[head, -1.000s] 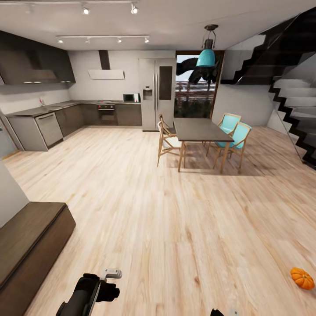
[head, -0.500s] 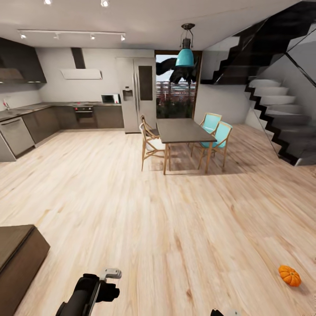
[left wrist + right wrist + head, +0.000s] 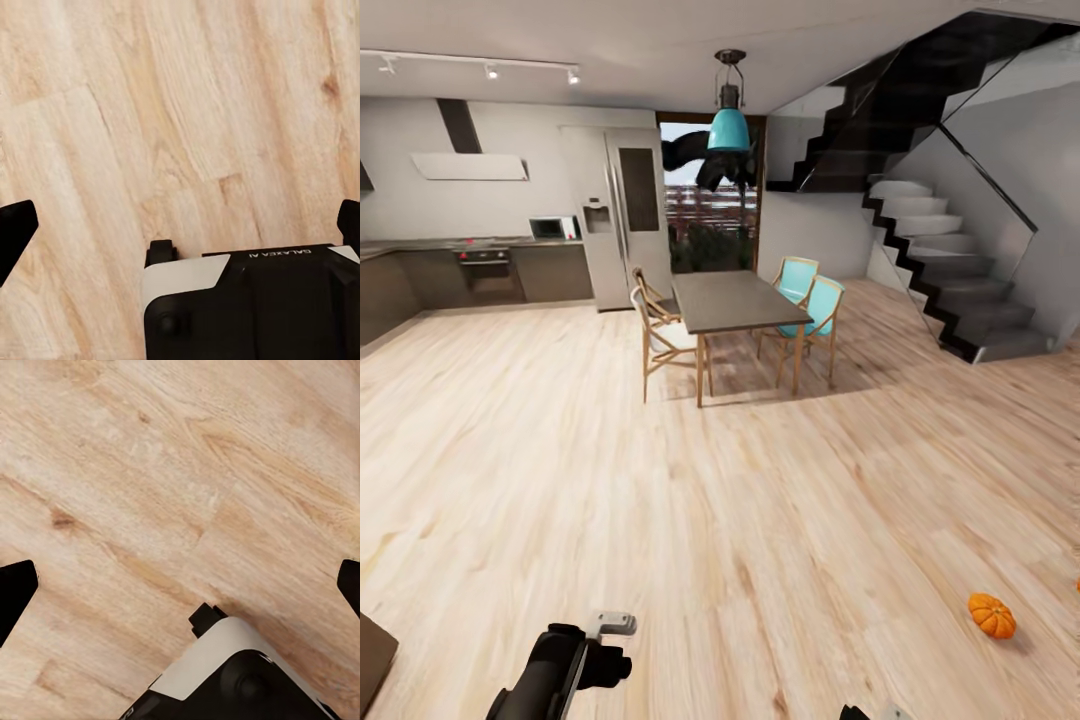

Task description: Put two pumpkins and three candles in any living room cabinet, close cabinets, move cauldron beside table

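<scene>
One small orange pumpkin (image 3: 992, 615) lies on the wood floor at the lower right of the head view, well ahead and to the right of my right arm. A sliver of orange (image 3: 1077, 585) shows at the right edge, too small to identify. A dark-brown corner of the low cabinet (image 3: 370, 650) shows at the bottom left. My left arm (image 3: 565, 665) hangs low at the bottom edge. Over bare floor, the left gripper (image 3: 180, 225) and the right gripper (image 3: 180, 585) are both open and hold nothing. The candles, cauldron and living-room table are out of view.
A dining table (image 3: 725, 300) with wooden and turquoise chairs (image 3: 812, 310) stands mid-room under a teal lamp (image 3: 729, 128). Behind are the kitchen counters (image 3: 480, 270) and fridge (image 3: 615, 215). A black staircase (image 3: 950, 290) runs along the right. Wide open floor (image 3: 710, 520) lies ahead.
The camera has turned right, so the whole scene slid left. The cabinet has nearly left the picture and the pumpkin sits further in from the edge. The arms hold the same pose.
</scene>
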Robot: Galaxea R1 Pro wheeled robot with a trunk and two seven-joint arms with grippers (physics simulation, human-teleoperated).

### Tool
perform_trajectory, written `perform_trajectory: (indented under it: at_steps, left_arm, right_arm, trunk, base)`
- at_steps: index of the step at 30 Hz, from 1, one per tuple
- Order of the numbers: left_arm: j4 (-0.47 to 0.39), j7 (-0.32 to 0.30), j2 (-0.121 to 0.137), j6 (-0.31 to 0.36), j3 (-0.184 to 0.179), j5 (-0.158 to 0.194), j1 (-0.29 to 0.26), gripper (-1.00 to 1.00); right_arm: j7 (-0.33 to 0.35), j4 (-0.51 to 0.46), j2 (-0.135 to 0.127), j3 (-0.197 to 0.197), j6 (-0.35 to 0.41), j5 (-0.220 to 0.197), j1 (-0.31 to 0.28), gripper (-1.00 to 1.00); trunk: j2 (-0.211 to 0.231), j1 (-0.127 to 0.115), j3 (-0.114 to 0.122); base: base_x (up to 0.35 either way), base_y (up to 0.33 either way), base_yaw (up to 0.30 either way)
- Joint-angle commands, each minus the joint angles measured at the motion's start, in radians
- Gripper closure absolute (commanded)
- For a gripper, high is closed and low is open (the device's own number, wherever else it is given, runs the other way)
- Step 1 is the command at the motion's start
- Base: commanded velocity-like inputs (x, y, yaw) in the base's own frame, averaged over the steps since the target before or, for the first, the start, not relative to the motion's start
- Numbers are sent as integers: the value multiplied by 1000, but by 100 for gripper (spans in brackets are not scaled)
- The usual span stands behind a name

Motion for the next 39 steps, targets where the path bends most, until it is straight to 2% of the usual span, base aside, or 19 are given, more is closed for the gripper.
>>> perform_trajectory:
  at_steps: [1, 14, 25, 32, 39]
  left_arm:
    - [0, 0, 0, 0, 0, 0, 0, -100]
    - [0, -4, 0, 0, 0, 0, 0, -100]
    - [0, -5, 0, -3, 1, 0, 0, -100]
    - [0, -5, 1, -5, 0, 0, 0, -100]
    - [0, -4, 0, -11, 1, 0, 0, -100]
  right_arm:
    - [0, 0, 0, 0, 0, 0, 0, -100]
    - [0, 0, 0, 0, 1, 0, 0, -100]
    - [0, 0, 1, 0, 1, 0, 0, -100]
    - [0, 0, 1, 0, 1, 0, 0, -100]
    - [0, 0, 0, 0, 1, 0, 0, -100]
  trunk:
    - [0, 0, 0]
    - [0, 0, 0]
    - [0, 0, 0]
    - [0, 0, 0]
    - [0, 0, 0]
  base:
    - [243, 254, -285]
    - [108, 266, -285]
    - [2, 34, -285]
    - [53, 210, -285]
    - [53, 44, -285]
